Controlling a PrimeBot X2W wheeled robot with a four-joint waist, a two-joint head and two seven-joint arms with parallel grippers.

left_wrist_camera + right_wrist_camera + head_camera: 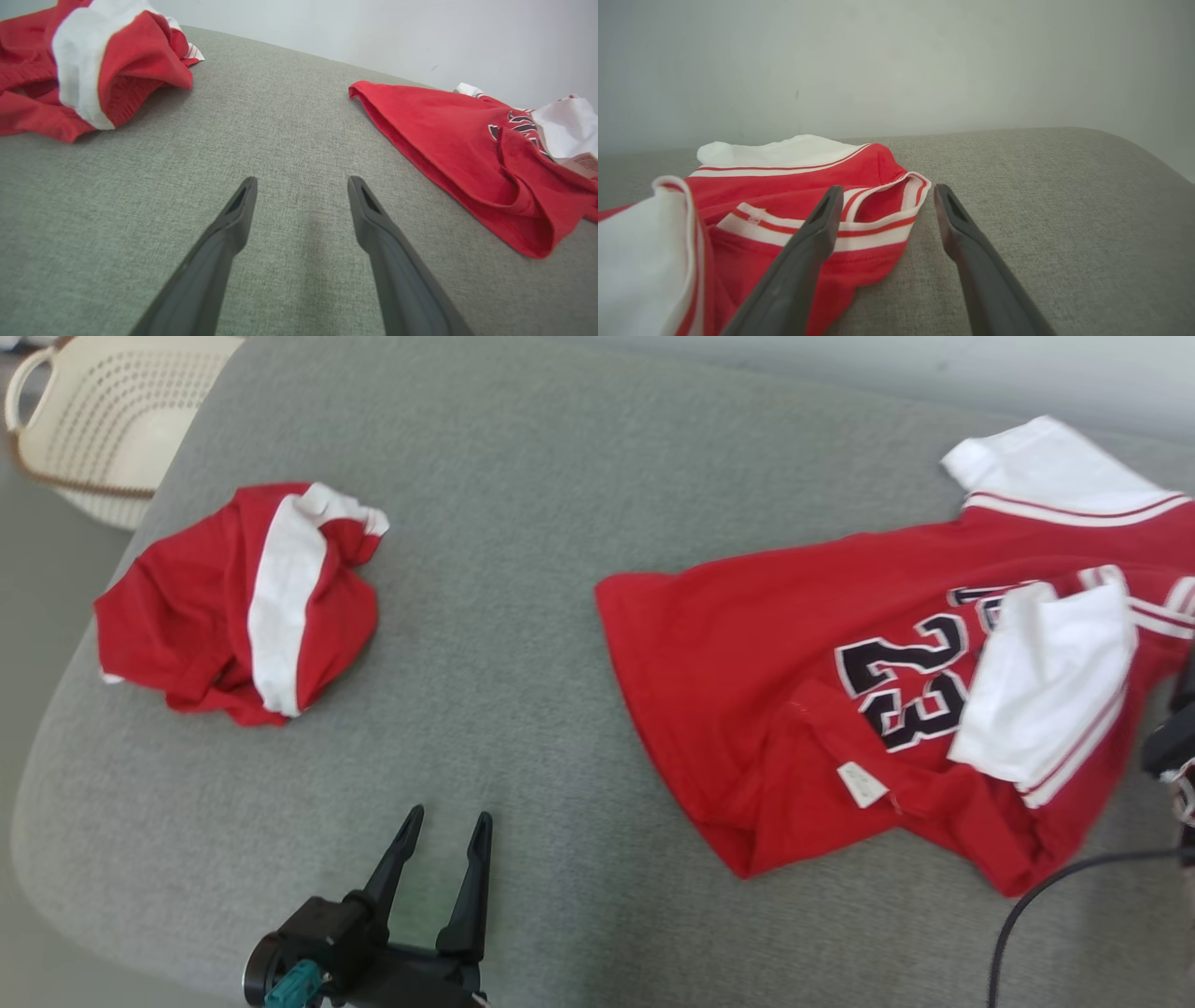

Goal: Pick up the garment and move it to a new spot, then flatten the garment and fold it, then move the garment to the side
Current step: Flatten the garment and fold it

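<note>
The garment [766, 663] is a red jersey with white sleeves and the number 23. It lies loosely spread and partly rumpled on the right of the grey cushioned surface [523, 523]. My right gripper [888, 187] stands open just over the jersey's striped collar [878, 231], with nothing between its fingers. My left gripper [449, 817] stands open and empty over bare grey fabric near the front edge. In the left wrist view the left gripper [302, 179] has the jersey [444, 126] off to its right.
A crumpled red and white garment [233, 607] lies at the left of the surface, also at the upper left of the left wrist view [70, 60]. A cream perforated basket [112, 411] stands beyond the far left corner. A dark cable [1046, 887] curves over the front right.
</note>
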